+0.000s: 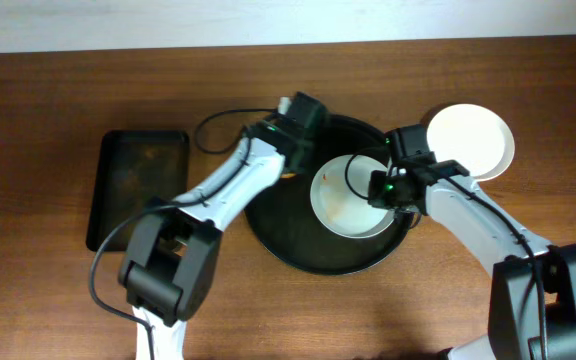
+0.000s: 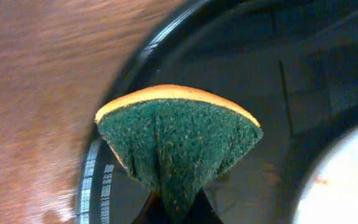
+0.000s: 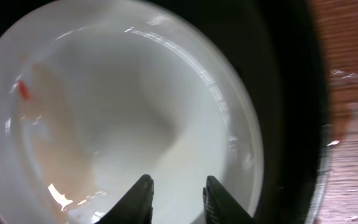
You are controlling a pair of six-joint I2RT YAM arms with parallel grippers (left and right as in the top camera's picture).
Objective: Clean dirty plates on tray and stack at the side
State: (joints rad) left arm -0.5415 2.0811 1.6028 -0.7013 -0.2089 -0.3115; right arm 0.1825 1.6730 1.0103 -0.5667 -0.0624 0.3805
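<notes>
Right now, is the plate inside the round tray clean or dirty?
Dirty: the plate carries an orange-red spot and a faint brownish smear, clear in the right wrist view.

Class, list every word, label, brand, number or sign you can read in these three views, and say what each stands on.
None can be read.
The tray has pale ribbed marks on its rim in the left wrist view, too blurred to tell whether they are lettering.
The plate on the tray, the side plate, the sponge and the rectangular tray show no print.
</notes>
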